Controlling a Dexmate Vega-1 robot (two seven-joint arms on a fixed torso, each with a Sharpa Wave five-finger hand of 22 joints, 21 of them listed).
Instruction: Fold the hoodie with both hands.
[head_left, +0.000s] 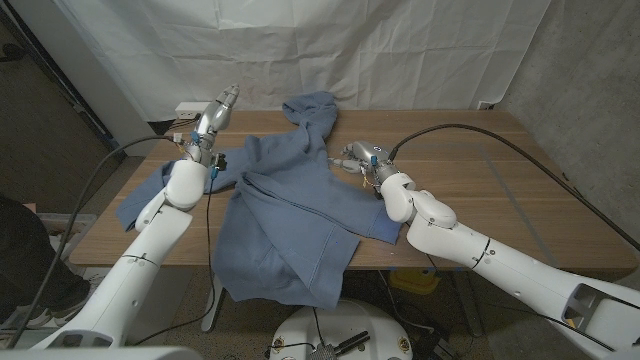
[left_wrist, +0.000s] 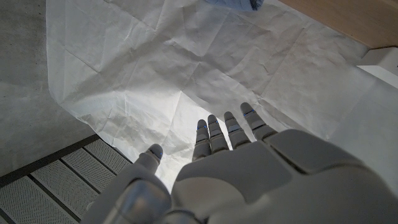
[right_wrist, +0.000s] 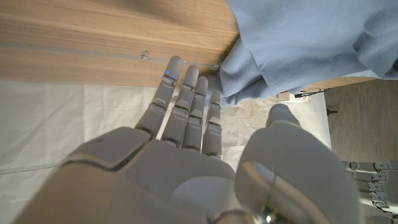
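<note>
A wooden desk (head_left: 520, 200) stands in front of a wrinkled white cloth backdrop (head_left: 400, 50) that hangs across the far side of the room.

Nearest the robot, the bottom hem of a blue hoodie (head_left: 290, 210) droops over the desk's near edge, around the middle of that edge. The garment is crumpled and partly folded over itself. Its long axis runs from the near edge to the far edge, leaning slightly toward the robot's right as it goes back, with the hood pointing away from the robot at the far edge. One sleeve stretches out flat toward the robot's left, reaching close to the left end of the desk.

Partway back, the right hand (head_left: 358, 157) sits low over the desk just beside the hoodie's right side, near the shoulder area. In the right wrist view its fingers (right_wrist: 186, 106) are straight and close together, holding nothing, their tips near the edge of the blue fabric; whether they touch it cannot be told.

Farther back, the left hand (head_left: 215, 118) is lifted above the far left part of the desk, pointing up and away toward the backdrop. In the left wrist view its fingers (left_wrist: 217, 134) are extended and slightly spread, holding nothing, well apart from the hoodie.
</note>
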